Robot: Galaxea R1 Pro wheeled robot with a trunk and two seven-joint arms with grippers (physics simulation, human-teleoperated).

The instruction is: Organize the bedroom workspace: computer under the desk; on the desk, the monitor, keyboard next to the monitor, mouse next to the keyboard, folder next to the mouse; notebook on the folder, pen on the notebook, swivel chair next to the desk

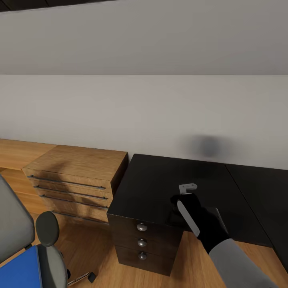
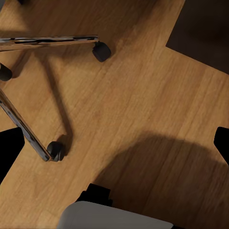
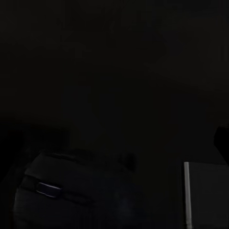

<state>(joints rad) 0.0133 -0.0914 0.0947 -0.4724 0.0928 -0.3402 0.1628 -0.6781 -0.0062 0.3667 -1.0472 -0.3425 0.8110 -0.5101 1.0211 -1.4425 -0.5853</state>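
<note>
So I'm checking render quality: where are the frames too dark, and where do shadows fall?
Right wrist view: nearly black over the desk, with only a pale edge and a faint dark mouse-like shape showing. Head view: evenly lit, a soft blurred shadow on the wall, another across the dresser. Left wrist view: bright, a broad shadow on the floor.

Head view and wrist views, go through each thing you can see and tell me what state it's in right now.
Desk: nothing lies on the top in view.
Desk drawer unit: all three drawers shut.
Wooden dresser: drawers shut.
Folder: lying flat on the chair seat.
Swivel chair: on the floor left of the desk, upright.
Right gripper: over the desk top, open or shut cannot be told.
</note>
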